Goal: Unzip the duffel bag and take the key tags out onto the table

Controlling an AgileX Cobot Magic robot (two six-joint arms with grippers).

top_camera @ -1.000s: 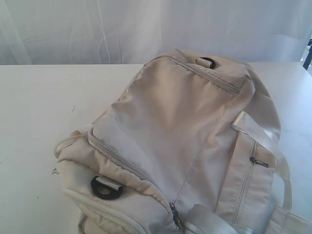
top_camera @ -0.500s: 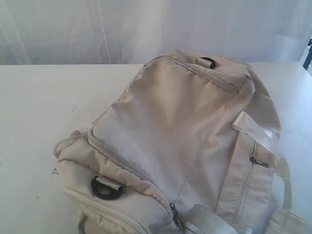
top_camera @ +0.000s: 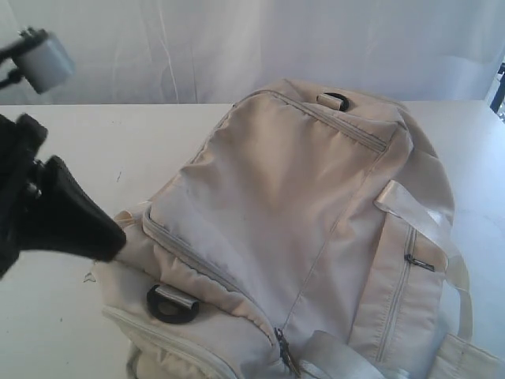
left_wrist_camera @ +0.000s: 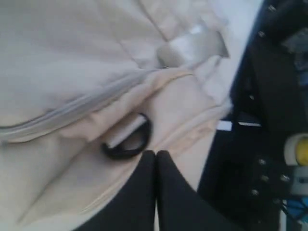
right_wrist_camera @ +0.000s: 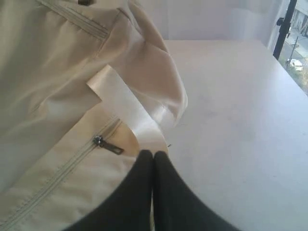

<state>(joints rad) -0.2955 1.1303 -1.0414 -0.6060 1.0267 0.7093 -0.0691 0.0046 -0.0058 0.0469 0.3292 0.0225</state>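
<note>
Left wrist view: left gripper [left_wrist_camera: 156, 154] pressed together, black D-ring [left_wrist_camera: 122, 153] of duffel bag [left_wrist_camera: 57, 57] located just beside it; right gripper [right_wrist_camera: 153, 154] likewise pressed together.

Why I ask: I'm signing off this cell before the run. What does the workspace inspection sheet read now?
Surface: white table, a few small marks.
Job's things: duffel bag lies on it, visible zippers shut; key tags not seen.
Clutter: nothing seen.
Grippers: left gripper shut, empty, close to a black D-ring; right gripper shut, empty, near the side pocket zipper pull.
Cables: nothing seen.
Surroundings: white curtain behind the table.
</note>
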